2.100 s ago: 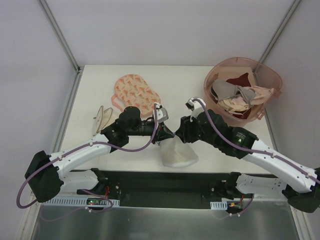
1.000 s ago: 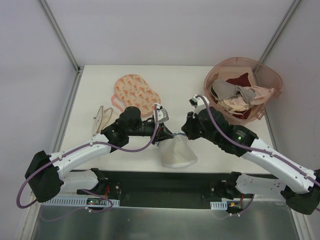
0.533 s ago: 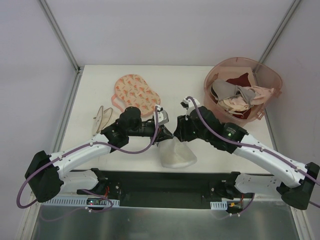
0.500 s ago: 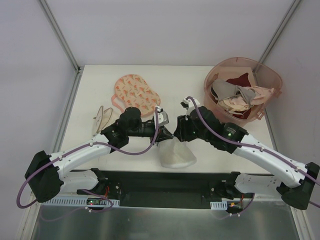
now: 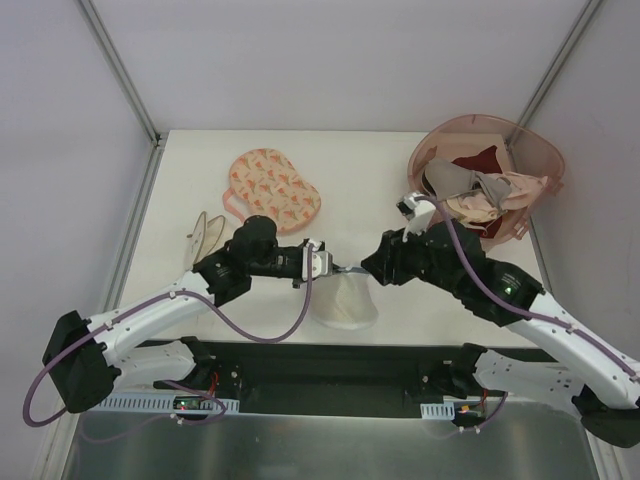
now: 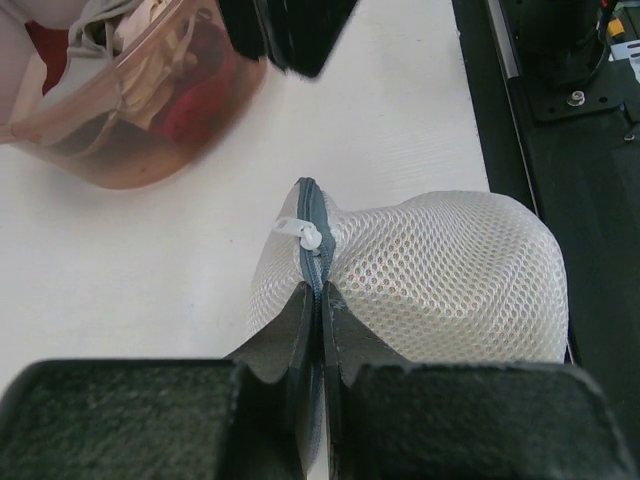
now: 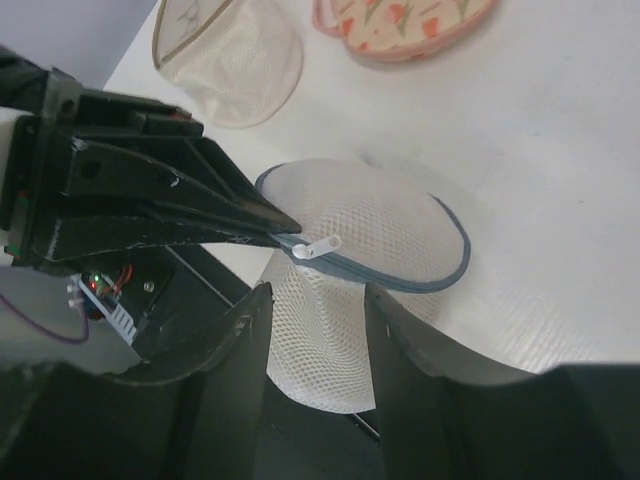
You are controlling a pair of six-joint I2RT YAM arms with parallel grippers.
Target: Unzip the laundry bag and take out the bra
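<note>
While the laundry bag (image 5: 342,300) sits near the table's (image 5: 200,160) front edge between both arms, the left gripper (image 5: 325,268) meets its top and the right gripper (image 5: 366,268) hangs just beside it; left wrist now: jaws pinched together on the grey-blue zipper rim (image 6: 308,196), white pull tab (image 6: 303,232) just ahead; right wrist: jaws apart above the bag, gripping nothing.

A white worktop (image 5: 370,170) carries four things. A white mesh laundry bag (image 5: 345,305) sits by the near edge, about midway along. A flat pink printed pouch (image 5: 274,187) lies left of centre. A beige mesh pouch (image 5: 205,235) rests near the left edge. A pink plastic tub (image 5: 540,150) of garments fills the far right corner.
</note>
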